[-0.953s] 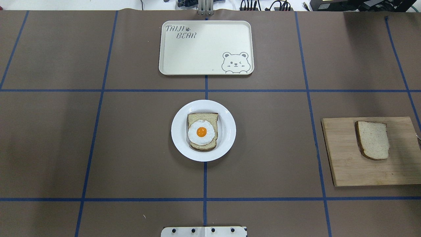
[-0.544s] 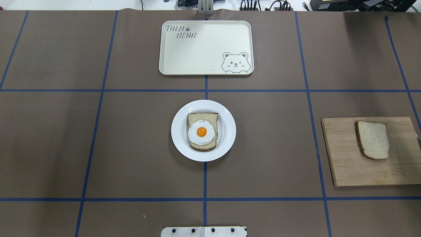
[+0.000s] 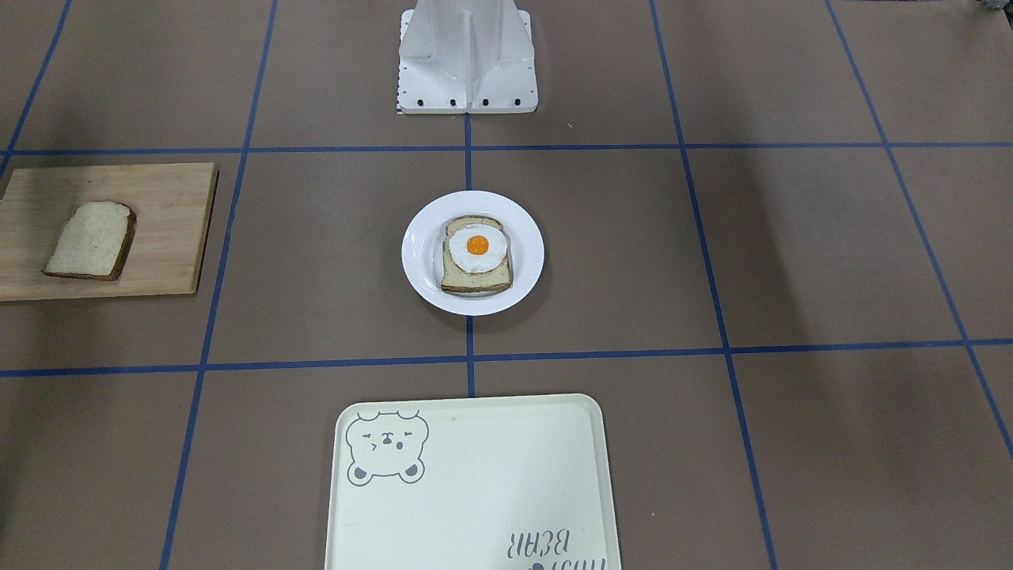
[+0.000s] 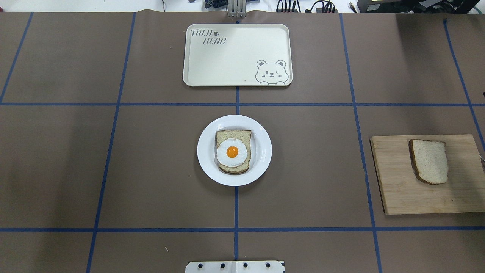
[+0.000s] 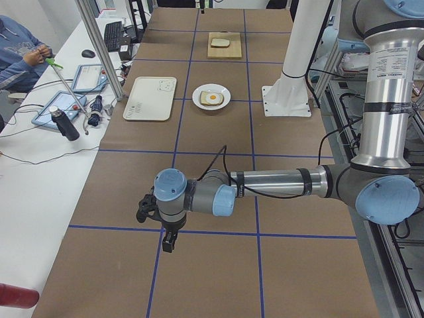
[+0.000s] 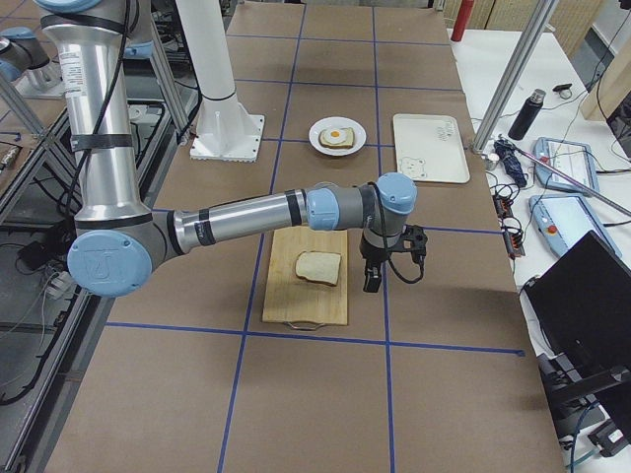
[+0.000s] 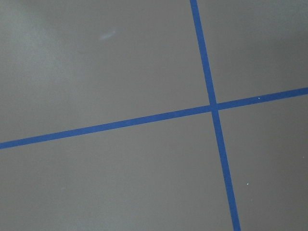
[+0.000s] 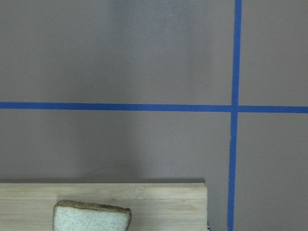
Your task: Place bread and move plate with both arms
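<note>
The plain bread [image 4: 430, 161] lies on a wooden cutting board [image 4: 401, 189] at the table's right; it also shows in the front view [image 3: 89, 240] and at the bottom edge of the right wrist view [image 8: 91, 216]. The white plate [image 4: 263, 151] sits at the table's middle and holds a slice topped with a fried egg [image 4: 232, 151]. My right gripper [image 6: 373, 281] hangs just beside the board's far edge, near the bread [image 6: 318, 266]. My left gripper [image 5: 169, 242] hangs over bare table far from the plate [image 5: 197, 98]. I cannot tell whether either is open or shut.
A cream bear tray [image 4: 235, 57] lies beyond the plate at the table's far side. The robot's white base [image 3: 467, 55] stands in front of the plate. Bottles, tablets and an operator are on a side table [image 5: 59, 112].
</note>
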